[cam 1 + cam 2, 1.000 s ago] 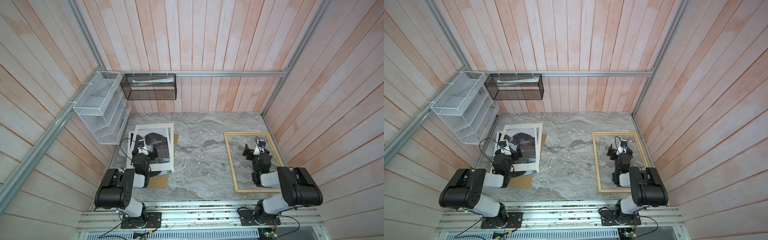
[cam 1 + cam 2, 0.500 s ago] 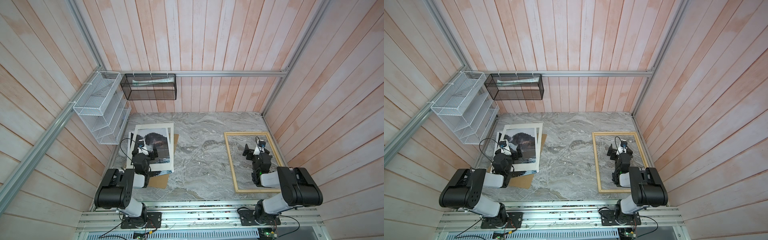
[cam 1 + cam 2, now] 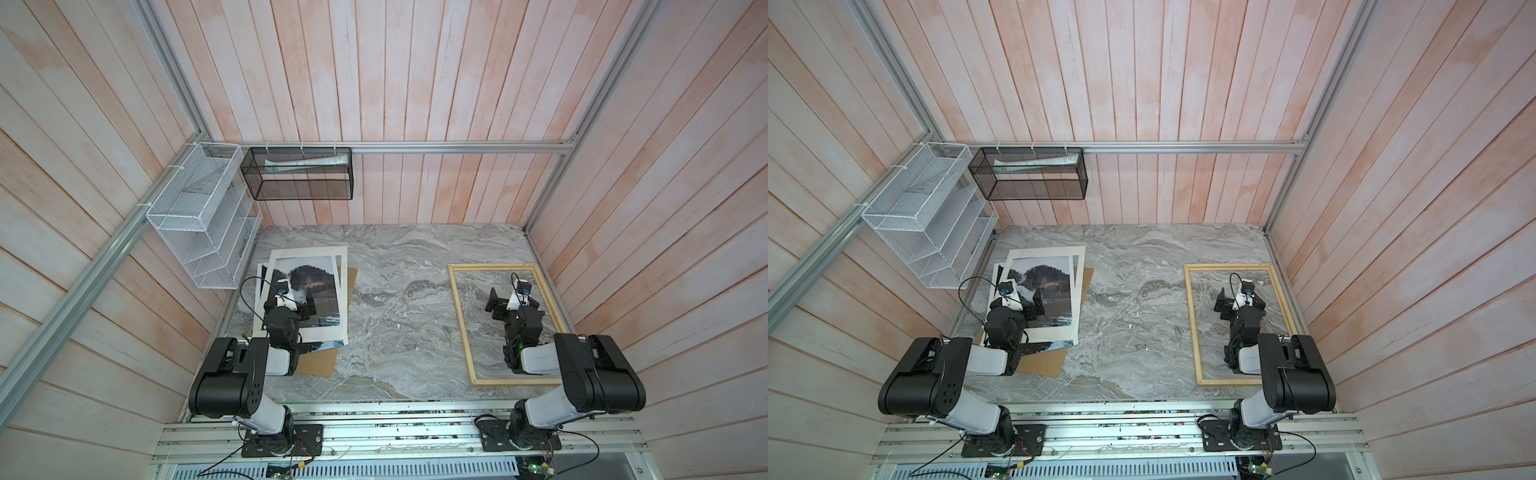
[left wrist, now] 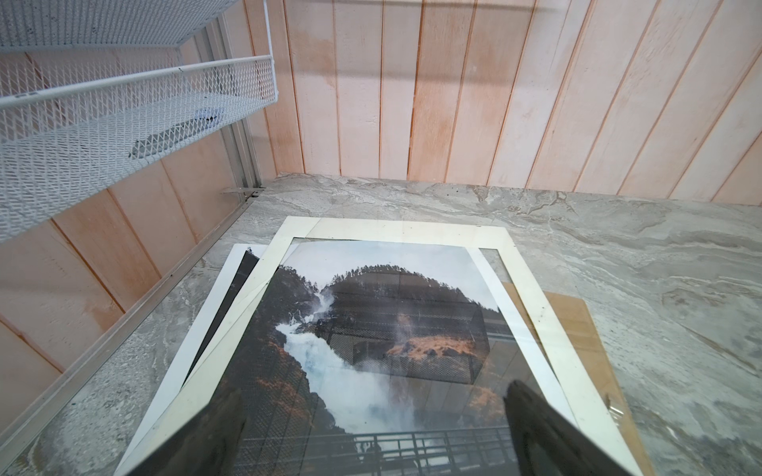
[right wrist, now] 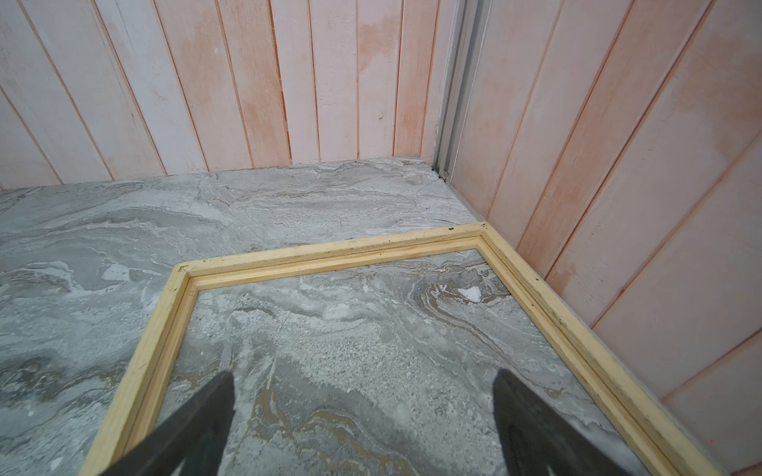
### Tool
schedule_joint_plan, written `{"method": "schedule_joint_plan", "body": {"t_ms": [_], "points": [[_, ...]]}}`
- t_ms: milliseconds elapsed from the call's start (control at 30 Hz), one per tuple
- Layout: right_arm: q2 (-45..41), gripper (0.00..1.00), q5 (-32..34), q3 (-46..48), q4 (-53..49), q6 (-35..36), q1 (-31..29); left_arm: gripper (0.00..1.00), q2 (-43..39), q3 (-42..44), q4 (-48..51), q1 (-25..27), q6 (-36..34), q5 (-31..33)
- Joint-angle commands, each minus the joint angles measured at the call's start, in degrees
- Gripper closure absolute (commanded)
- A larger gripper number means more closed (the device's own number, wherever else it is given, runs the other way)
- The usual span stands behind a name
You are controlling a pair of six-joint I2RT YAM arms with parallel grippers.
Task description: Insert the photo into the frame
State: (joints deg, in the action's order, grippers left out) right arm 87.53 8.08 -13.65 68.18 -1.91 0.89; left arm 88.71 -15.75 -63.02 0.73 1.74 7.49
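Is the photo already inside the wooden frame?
No, the frame encloses only bare table, and the photo lies apart on the left.

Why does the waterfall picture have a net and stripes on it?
Left wrist view: that's a reflection, the glossy surface over the photo mirrors the wall planks and the black mesh basket, which a top view shows hanging on the back wall.

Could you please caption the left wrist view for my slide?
Open left gripper above the photo lying under a white mat.
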Motion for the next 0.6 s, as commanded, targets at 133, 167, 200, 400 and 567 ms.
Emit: {"method": "schedule_joint_plan", "body": {"t_ms": [133,167,200,400,567], "points": [[-0.5,0.02,0.3,-0.1,1.3,-0.7,0.1,0.00,-0.4,-0.6,-1.2,-0.4,0.4,-0.1],[-0.5,0.02,0.3,-0.1,1.3,-0.8,0.1,0.00,-0.4,-0.5,-1.2,-0.4,0.4,-0.1],[-0.5,0.02,0.3,-0.1,1.1,-0.8,0.1,0.00,-0.4,-0.5,-1.3,-0.4,0.4,0.0],[-6.3,0.02,10.1,-2.6,-6.1,-4.1,-0.2,0.00,-4.8,-2.3,4.0,2.1,-1.3,5.4],[-20.2,0.02,11.1,-11.6,-30.7,-8.7,-0.3,0.00,-15.9,-14.0,31.6,5.1,0.5,4.3]]}}
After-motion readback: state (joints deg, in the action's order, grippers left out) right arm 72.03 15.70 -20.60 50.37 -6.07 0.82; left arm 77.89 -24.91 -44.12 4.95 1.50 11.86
